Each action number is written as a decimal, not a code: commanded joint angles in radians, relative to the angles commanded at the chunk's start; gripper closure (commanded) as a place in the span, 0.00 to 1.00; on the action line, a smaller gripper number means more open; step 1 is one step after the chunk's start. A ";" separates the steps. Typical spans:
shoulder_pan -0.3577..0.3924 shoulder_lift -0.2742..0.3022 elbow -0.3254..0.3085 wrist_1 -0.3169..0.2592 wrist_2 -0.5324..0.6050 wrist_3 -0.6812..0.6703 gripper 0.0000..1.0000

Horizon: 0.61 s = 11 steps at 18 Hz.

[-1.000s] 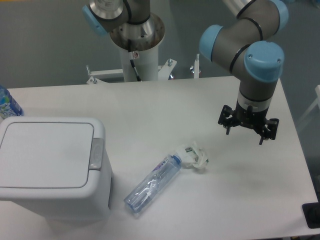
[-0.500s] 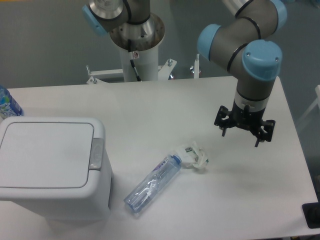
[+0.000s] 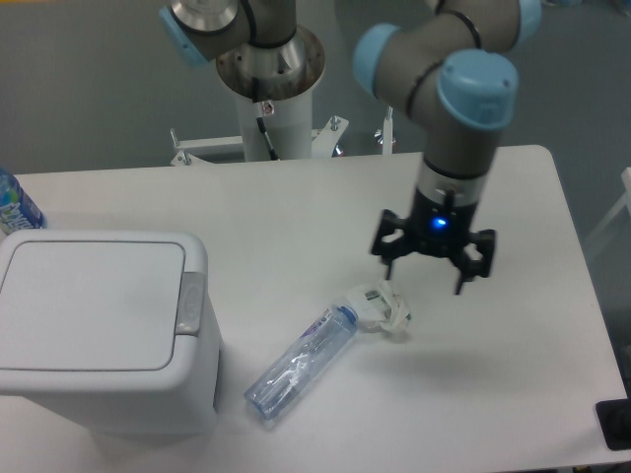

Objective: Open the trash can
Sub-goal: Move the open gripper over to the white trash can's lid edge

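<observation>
The trash can (image 3: pixel 99 330) is a large boxy white bin at the front left of the table. Its flat white lid (image 3: pixel 89 305) lies shut, and the grey push-button latch (image 3: pixel 189 303) sits on its right rim. My gripper (image 3: pixel 426 274) hangs above the table right of centre, far to the right of the can, with its two black fingers spread open and empty. A blue light glows on its wrist.
A clear plastic bottle (image 3: pixel 301 362) lies on its side between the can and the gripper, with a crumpled white wrapper (image 3: pixel 383 308) at its cap end, just below the gripper. A blue-labelled bottle (image 3: pixel 15 205) stands at the left edge. The arm's base pedestal (image 3: pixel 271 89) is at the back.
The gripper has moved left across the table, towards the crumpled wrapper and the trash can. It stays open. The can, bottle and wrapper have not moved.
</observation>
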 joint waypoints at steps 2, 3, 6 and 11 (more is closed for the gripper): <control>-0.037 0.006 0.015 0.015 -0.013 -0.084 0.00; -0.063 0.014 0.018 0.040 -0.013 -0.123 0.00; -0.123 0.015 0.017 0.135 -0.014 -0.195 0.00; -0.189 0.015 0.008 0.184 -0.016 -0.260 0.00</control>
